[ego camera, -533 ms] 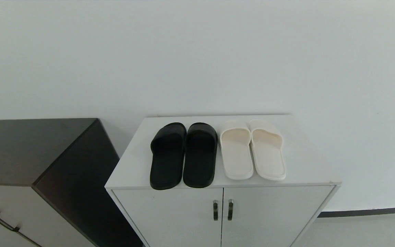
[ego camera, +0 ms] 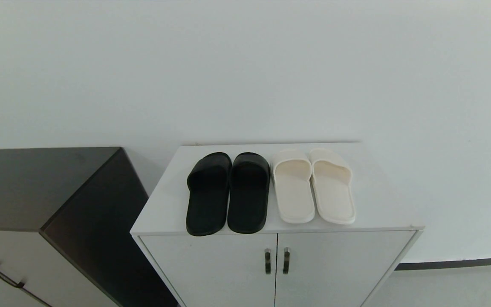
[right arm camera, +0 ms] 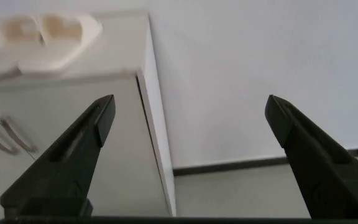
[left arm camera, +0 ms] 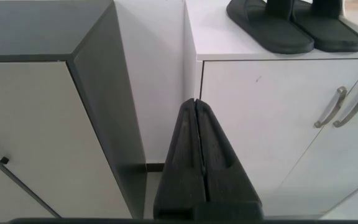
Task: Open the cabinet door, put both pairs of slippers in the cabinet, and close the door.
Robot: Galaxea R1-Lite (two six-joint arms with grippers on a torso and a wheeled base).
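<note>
Nothing moved since earlier head frame; slippers and doors as before. Black slippers and white slippers lie side by side on top of cabinet, toes to wall, heels near front edge. I judge this makes them easy to take from front. Doors shut, handles together at middle seam. Left gripper low, facing gap beside dark cabinet, jaws pressed together, holding nothing. Right gripper near cabinet's right corner, jaws wide apart, empty. No readable writing anywhere.
</note>
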